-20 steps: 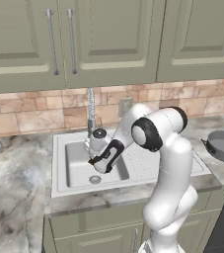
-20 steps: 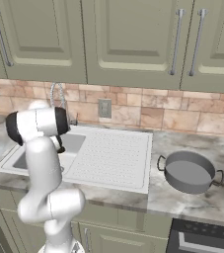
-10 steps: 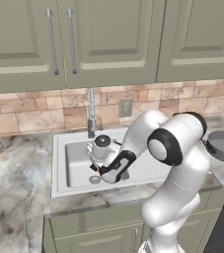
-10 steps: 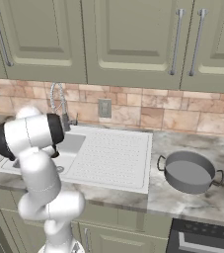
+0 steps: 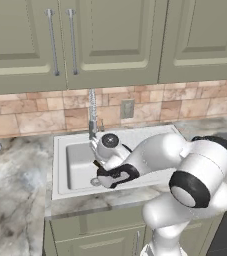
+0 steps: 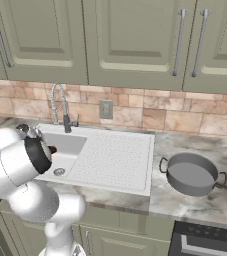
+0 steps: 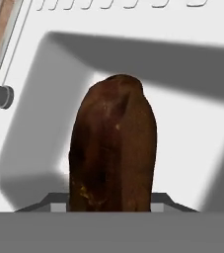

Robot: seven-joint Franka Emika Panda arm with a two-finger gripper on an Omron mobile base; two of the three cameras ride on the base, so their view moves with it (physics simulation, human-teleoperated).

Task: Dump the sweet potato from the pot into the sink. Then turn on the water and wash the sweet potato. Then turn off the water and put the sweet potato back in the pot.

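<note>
Oblong, rough brown sweet potato [image 7: 112,148]

— What is the arm [image 5: 185,165] built like?

— Glossy white shells, fat and rounded, with black bands at the joints. The big elbow drum nearest the cabinet doors under the sink [image 5: 65,172] has a wide black ring round its white end cap.

— And out by the faucet [image 5: 92,112]?

— A round black cap with a light centre sits on the wrist, just beside the faucet's base (no cables or lettering that I can make out). Below it the end of the forearm is black and white.
</note>
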